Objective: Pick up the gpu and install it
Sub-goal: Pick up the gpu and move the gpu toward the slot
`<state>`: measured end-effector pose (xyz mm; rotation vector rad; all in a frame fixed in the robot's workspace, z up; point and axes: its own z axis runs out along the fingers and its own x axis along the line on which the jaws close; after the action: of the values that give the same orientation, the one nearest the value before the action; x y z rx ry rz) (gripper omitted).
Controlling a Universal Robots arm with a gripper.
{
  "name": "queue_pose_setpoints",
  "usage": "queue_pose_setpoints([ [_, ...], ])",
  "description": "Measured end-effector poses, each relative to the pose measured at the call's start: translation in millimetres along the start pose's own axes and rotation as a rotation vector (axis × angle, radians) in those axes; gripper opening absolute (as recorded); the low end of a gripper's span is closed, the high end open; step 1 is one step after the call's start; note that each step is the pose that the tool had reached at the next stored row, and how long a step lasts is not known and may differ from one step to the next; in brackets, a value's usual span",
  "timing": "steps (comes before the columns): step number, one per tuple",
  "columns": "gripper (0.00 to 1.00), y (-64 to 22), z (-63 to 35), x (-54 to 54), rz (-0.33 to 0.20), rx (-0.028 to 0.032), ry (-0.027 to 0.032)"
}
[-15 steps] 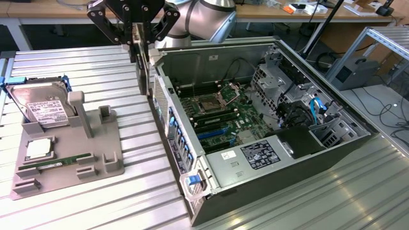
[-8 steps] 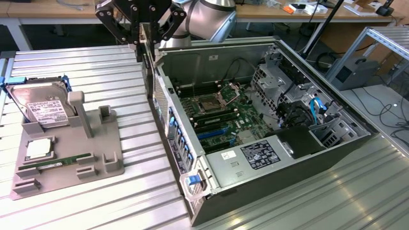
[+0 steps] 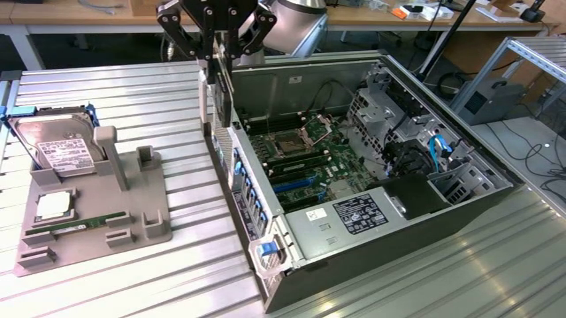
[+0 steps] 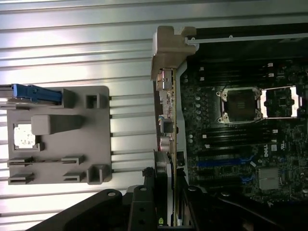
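Note:
The gpu point(image 3: 215, 93) hangs upright and edge-on from my gripper point(image 3: 217, 56), which is shut on its upper edge. It hovers over the open computer case's point(image 3: 398, 252) wall on the exterior view's left, above the table. In the wrist view the gpu point(image 4: 168, 110) shows as a thin green board with small components, and its silver end bracket point(image 4: 171, 43) points away from my gripper point(image 4: 167, 190). Beside it lies the motherboard point(image 4: 231, 144). The blue and black expansion slots point(image 3: 292, 185) lie lower in the case, apart from the card.
A grey fixture tray point(image 3: 89, 218) at the exterior view's left holds a hard drive point(image 3: 57, 149), a CPU chip point(image 3: 55, 204) and a RAM stick point(image 3: 75, 225). Inside the case are the CPU socket point(image 3: 290, 142), drive cages point(image 3: 389, 112) and cables point(image 3: 438, 149). The table is ribbed metal.

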<state>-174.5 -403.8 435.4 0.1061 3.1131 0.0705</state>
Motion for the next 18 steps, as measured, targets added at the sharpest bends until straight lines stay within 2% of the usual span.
queue_pose_setpoints([
  [18,0.27,1.8,0.7,-26.9,0.0,0.0,0.0],
])
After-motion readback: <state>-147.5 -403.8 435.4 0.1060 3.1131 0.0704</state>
